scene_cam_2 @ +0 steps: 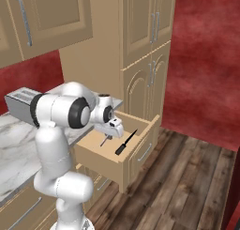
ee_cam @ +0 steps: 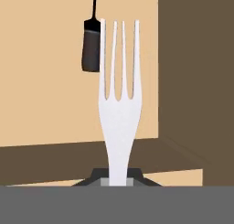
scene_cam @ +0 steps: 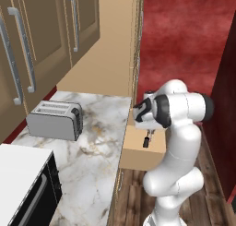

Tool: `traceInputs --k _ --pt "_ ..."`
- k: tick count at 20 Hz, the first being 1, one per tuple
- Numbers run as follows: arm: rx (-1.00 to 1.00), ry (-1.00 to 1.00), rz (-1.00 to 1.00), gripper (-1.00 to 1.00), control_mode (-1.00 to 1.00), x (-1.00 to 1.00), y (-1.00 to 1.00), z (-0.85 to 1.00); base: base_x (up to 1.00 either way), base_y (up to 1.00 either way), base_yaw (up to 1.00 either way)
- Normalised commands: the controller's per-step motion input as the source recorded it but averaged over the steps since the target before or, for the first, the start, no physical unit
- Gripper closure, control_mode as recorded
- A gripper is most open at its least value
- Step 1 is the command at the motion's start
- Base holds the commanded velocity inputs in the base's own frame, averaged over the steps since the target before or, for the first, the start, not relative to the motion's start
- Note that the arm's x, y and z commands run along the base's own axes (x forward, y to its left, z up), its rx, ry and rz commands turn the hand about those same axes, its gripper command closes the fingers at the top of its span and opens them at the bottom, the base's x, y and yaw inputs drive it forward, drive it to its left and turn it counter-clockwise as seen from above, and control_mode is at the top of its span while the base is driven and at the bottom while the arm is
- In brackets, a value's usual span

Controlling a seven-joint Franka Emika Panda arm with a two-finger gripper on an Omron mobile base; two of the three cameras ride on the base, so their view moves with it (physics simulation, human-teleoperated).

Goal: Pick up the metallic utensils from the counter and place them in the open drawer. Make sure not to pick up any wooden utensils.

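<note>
A white-grey marble counter (scene_cam: 99, 142) with tan veining fills the lower left of the left base view, carrying a silver toaster (scene_cam: 55, 120) under tan handled cabinets (scene_cam: 46, 31), with red walls and dark wood floor at the right of the frame. At the centre of the right base view the light-tan open drawer (scene_cam_2: 140, 144) stands pulled out, and the black knife (scene_cam_2: 125, 142) lies slantwise on its floor. The gripper (scene_cam_2: 108, 137) hangs over the drawer, jaws pinched on the handle of a pale silvery fork (ee_cam: 119, 104), whose four slim tines point toward the top centre of the hand view beside the knife's dark handle.
</note>
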Motion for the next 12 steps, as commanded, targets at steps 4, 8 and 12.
traceInputs --k 4,8,12 --pt "0.05 0.00 0.00 1.00 -1.00 0.40 -0.01 -0.33 0.00 0.00 0.00" --pt "0.10 0.00 0.00 1.00 -1.00 0.43 -0.07 -0.34 0.00 0.00 0.00" --pt "0.04 -0.01 0.00 1.00 -1.00 0.34 0.00 -0.25 0.00 0.00 0.00"
